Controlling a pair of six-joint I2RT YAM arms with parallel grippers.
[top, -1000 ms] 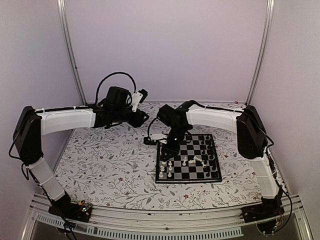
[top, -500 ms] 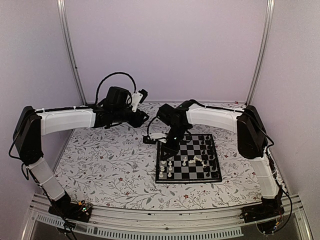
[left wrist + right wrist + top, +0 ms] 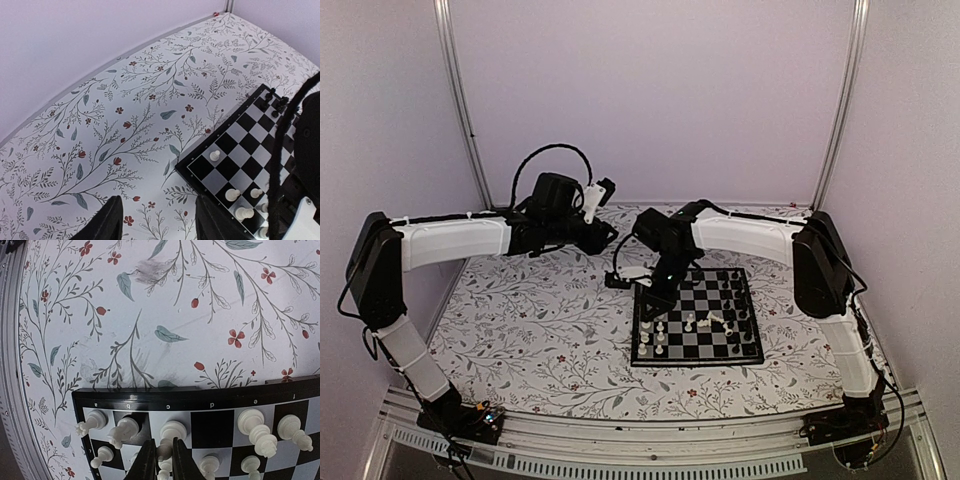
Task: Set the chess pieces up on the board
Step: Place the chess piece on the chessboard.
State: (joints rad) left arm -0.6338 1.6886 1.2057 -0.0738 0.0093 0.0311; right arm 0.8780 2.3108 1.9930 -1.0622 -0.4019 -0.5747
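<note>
The right fingers (image 3: 148, 462) are slightly open around a white piece (image 3: 164, 460) over the board (image 3: 200, 396), near its 9 o'clock edge in the top view. The left fingers (image 3: 107, 222) are spread and empty above the floral desk (image 3: 100, 125), at 10 o'clock from the board.

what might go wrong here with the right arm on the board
The right gripper is slightly open around a white piece in a crowded corner of the board; lifting or shifting could knock the neighbouring piece just beyond its fingers. A narrow grip may also let the piece tilt or slip.
</note>
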